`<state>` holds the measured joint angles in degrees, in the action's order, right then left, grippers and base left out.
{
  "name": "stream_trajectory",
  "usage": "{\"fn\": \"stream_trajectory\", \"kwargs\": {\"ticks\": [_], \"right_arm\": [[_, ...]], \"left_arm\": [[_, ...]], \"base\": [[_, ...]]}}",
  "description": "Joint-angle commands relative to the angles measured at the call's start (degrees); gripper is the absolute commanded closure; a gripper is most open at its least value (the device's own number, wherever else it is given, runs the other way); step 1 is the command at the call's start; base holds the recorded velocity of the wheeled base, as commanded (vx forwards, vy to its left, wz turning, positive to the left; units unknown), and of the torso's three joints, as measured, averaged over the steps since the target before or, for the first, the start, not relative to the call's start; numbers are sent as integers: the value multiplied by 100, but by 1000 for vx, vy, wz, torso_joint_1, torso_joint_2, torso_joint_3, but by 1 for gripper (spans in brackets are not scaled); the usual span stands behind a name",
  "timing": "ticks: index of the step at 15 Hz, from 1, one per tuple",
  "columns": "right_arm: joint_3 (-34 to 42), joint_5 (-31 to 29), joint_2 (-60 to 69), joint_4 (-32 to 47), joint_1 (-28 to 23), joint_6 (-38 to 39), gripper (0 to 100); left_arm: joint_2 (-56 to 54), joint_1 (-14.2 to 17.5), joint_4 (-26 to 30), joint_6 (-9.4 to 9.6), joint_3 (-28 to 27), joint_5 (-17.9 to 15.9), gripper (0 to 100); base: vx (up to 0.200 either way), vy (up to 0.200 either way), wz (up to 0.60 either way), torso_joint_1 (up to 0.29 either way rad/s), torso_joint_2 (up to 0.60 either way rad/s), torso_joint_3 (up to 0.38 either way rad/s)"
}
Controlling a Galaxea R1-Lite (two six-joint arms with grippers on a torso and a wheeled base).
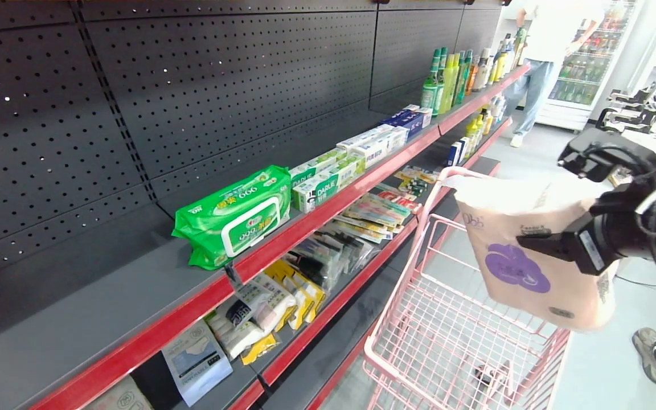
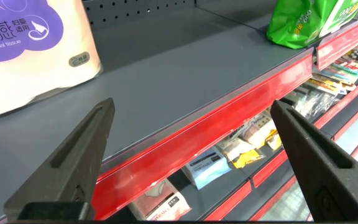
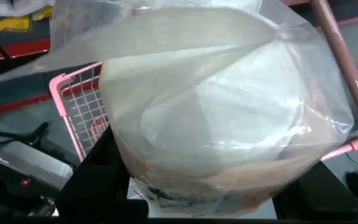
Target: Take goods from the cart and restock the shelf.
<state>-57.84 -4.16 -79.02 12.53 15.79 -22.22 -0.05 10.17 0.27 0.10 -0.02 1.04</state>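
A pack of tissue rolls (image 1: 504, 228) is held above the pink cart (image 1: 432, 199), clamped in the right end effector (image 1: 538, 245). The left end effector (image 2: 191, 155) is spread wide and holds nothing, over the shelf (image 2: 185, 68) near a second tissue pack (image 2: 30, 50). A green wipes pack (image 1: 234, 213) is seen farther along.

One pink cart (image 1: 447, 330). Tissue pack (image 1: 533, 302) count was two: one up over the cart, a second tissue pack (image 2: 30, 56) on the shelf (image 1: 106, 307). One green wipes pack (image 1: 234, 216). The shelf showed three red-edged tiers. Toothpaste boxes (image 1: 328, 179) ran in one row, green, then white, then blue, too tightly packed for an exact number. Bottles (image 1: 447, 80) at the far end were several, overlapped, not countable. Flat packets (image 1: 282, 296) on the tier below: many, uncounted.
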Motion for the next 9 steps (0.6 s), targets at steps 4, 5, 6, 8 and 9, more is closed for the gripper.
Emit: {"fn": "stream_trajectory", "kwargs": {"ticks": [4, 5, 6, 8, 9], "right_arm": [[265, 91, 1055, -93, -208, 60, 100], [326, 214, 1143, -137, -181, 359, 100], [265, 451, 1293, -137, -172, 834, 100], [397, 521, 1486, -137, -295, 939, 100], [537, 609, 1635, -146, -366, 983, 100]], "left_arm": [[5, 3, 0, -1, 2, 2, 0], [5, 3, 0, -1, 2, 2, 0], [5, 12, 0, -1, 2, 2, 0], [5, 3, 0, -1, -6, 2, 0], [5, 3, 0, -1, -6, 2, 0]], "base": [[0, 0, 0, 0, 0, 0], [0, 0, 0, 0, 0, 0], [0, 0, 0, 0, 0, 0], [0, 0, 0, 0, 0, 0], [0, 0, 0, 0, 0, 0]]}}
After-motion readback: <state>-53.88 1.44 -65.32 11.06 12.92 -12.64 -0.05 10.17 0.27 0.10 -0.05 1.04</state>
